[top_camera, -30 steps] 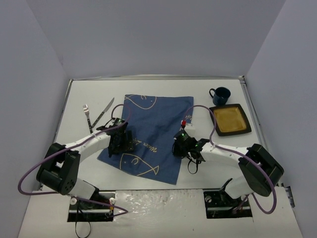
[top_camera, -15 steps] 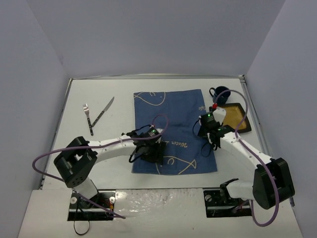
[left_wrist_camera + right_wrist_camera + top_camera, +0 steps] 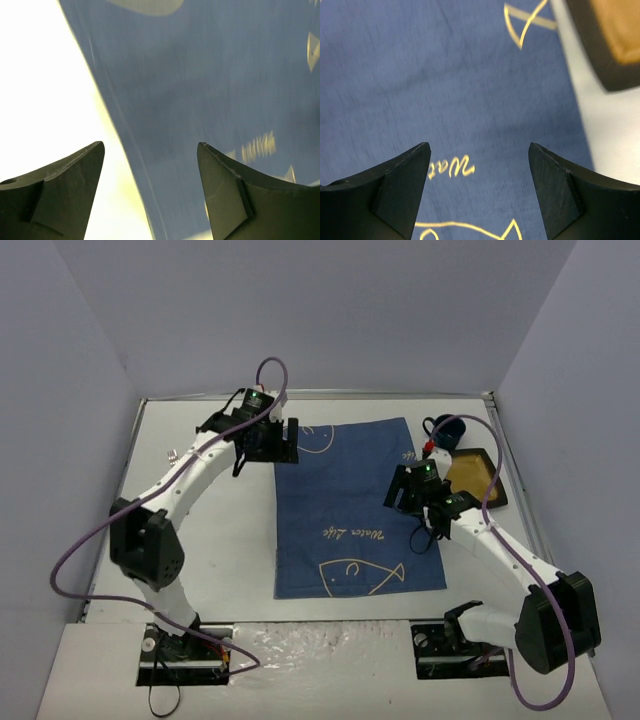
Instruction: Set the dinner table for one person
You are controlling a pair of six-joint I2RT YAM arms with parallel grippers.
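The blue fish-print cloth lies flat on the white dinner table. My left gripper hovers at the cloth's far left corner. In the left wrist view it is open and empty, straddling the cloth's left edge over the table. My right gripper hangs over the cloth's right side. In the right wrist view it is open, with only cloth below it. A square dark plate with a yellow centre and a dark blue mug stand to the right of the cloth.
A fork peeks out at the far left, mostly hidden by my left arm. The plate's corner lies just past the cloth's right edge in the right wrist view. Walls close in the far, left and right sides.
The cloth has gone from skewed to straight and flat in the middle. My left arm swung from the cloth's near edge to its far left corner. Both grippers opened wider.
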